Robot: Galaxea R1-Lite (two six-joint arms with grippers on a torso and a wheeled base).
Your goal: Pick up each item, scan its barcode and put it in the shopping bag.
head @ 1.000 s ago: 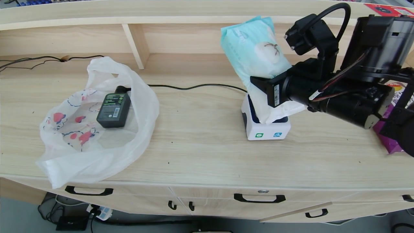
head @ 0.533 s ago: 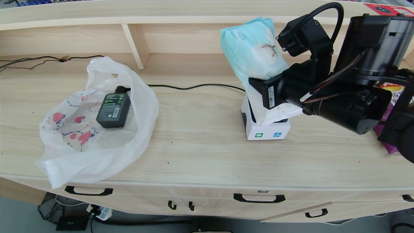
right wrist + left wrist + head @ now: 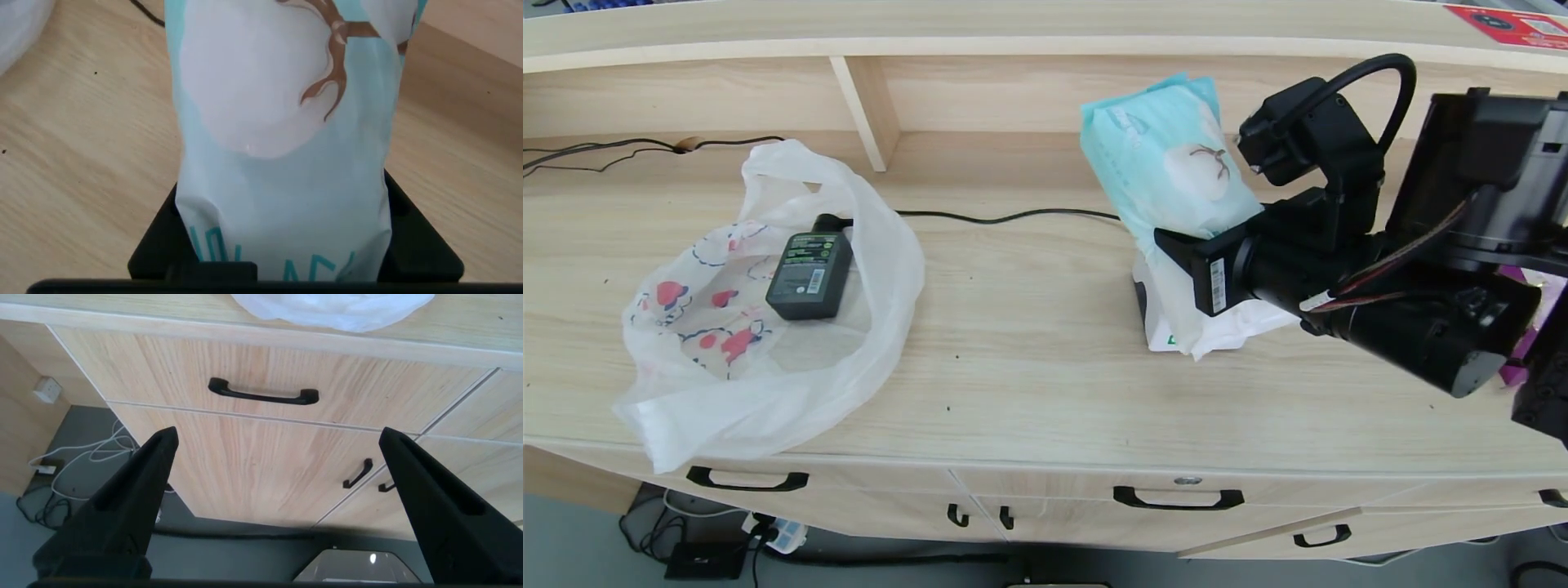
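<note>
The tissue pack point(image 3: 1176, 175), teal and white with a cotton sprig printed on it, stands tilted in my right pincer point(image 3: 1186, 249), which is clenched around its lower half. Half a second ago it sat higher; now its white end hides most of the scanner point(image 3: 1153, 328). My left pincer point(image 3: 274, 498) is spread wide before the drawers point(image 3: 261, 441), holding nothing.

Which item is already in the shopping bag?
The black bottle, lying in the shopping bag; the teal pack is in the right gripper.
</note>
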